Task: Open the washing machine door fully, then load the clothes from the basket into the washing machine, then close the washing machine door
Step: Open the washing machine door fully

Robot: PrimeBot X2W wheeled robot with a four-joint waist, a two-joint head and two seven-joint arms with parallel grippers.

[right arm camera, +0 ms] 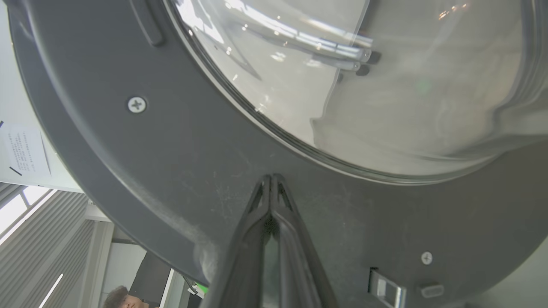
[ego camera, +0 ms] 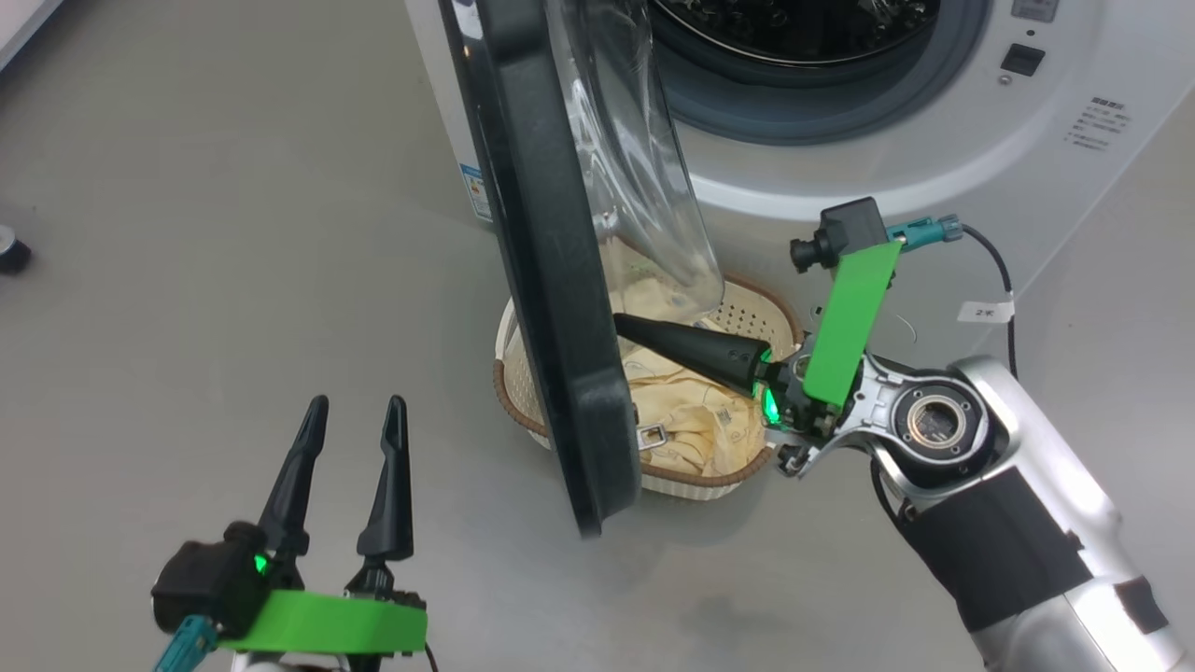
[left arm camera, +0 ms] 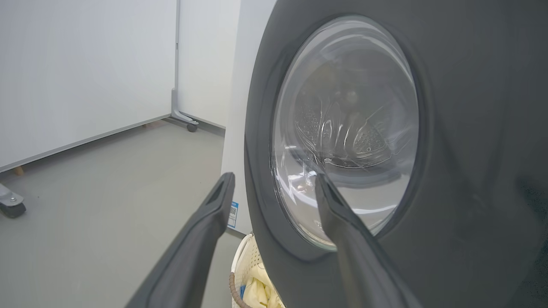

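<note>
Glossy black plastic is forming the wide ring of the washing machine door (ego camera: 551, 280), which is standing partly open and edge-on at the centre of the head view, its clear porthole bulging toward the right. The right gripper (ego camera: 621, 325) is reaching in from the lower right with its two dark fingers closed fully together and gripping nothing. In the right wrist view its fingertips (right arm camera: 264, 194) are touching the door's inner face just below the glass. The left gripper (ego camera: 358, 403) is sitting at the lower left, jaws spread wide and empty, well apart from the door. The basket (ego camera: 747, 317) is standing on the grey floor (ego camera: 233, 233) behind the door's lower edge, in front of the washing machine (ego camera: 840, 177), and the clothes (ego camera: 681, 411) are lying inside it.
</note>
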